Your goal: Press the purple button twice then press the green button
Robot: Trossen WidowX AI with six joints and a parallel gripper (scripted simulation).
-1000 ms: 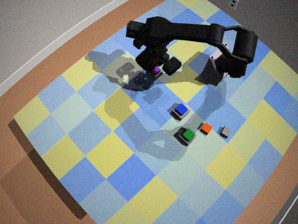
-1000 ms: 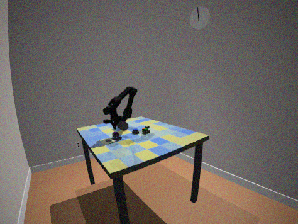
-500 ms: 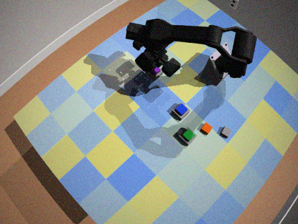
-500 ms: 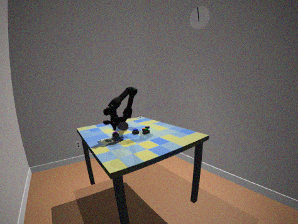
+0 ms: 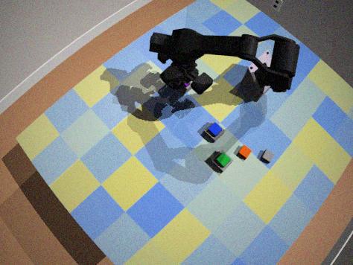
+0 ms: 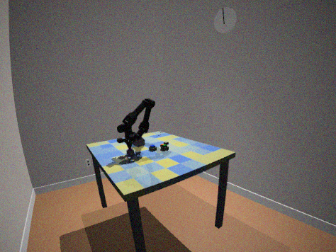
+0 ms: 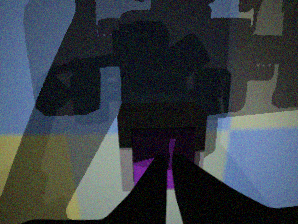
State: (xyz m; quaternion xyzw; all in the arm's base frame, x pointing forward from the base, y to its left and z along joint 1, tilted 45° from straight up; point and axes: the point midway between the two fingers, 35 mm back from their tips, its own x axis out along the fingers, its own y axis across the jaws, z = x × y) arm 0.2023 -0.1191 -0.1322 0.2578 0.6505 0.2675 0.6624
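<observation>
Purple button (image 7: 150, 165) mostly hidden, gripper (image 7: 167, 172) closed

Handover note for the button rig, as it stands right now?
Claw: shut, holding nothing, tips down over the purple button; contact can't be confirmed.
Things: blue button mid-table, green button just beyond it, with an orange block and a grey block beside the green one.
Done: nothing can be confirmed; a purple press looks under way.
Left: finish the purple presses (two in total), then one green press. Stay off the blue button and both blocks.
</observation>
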